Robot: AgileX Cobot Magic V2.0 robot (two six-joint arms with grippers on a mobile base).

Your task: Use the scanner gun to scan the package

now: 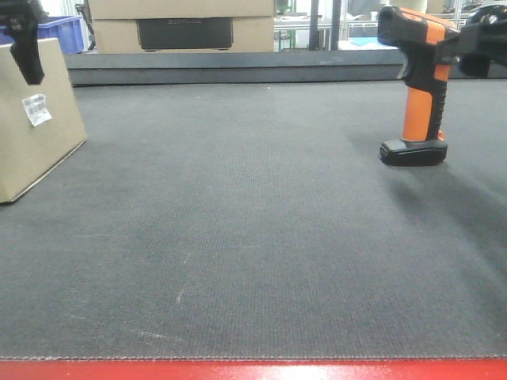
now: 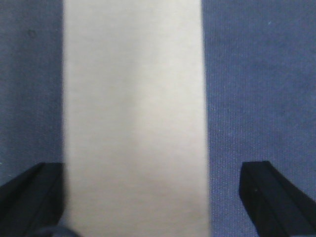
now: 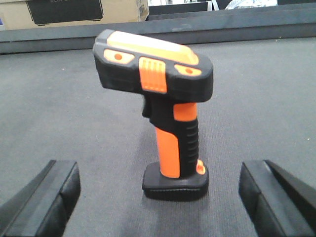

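The package [image 1: 36,134], a tan box with a small white label [image 1: 36,109], stands at the far left of the dark mat. Seen from above, its pale top [image 2: 133,118] runs between the fingers of my left gripper [image 2: 148,197], which is open and straddles the box; the left finger [image 2: 29,197] is close to its side and the right finger [image 2: 271,197] stands apart. The scanner gun [image 1: 420,95] stands upright on its black base at the right. My right gripper [image 3: 160,197] is open on the near side of the scanner gun [image 3: 168,98], level with its base, fingers wide on either side.
Larger cardboard boxes with a dark panel [image 1: 182,28] and a blue crate [image 1: 63,32] sit behind a raised dark ledge [image 1: 238,67] at the back. A red strip [image 1: 253,370] marks the mat's near edge.
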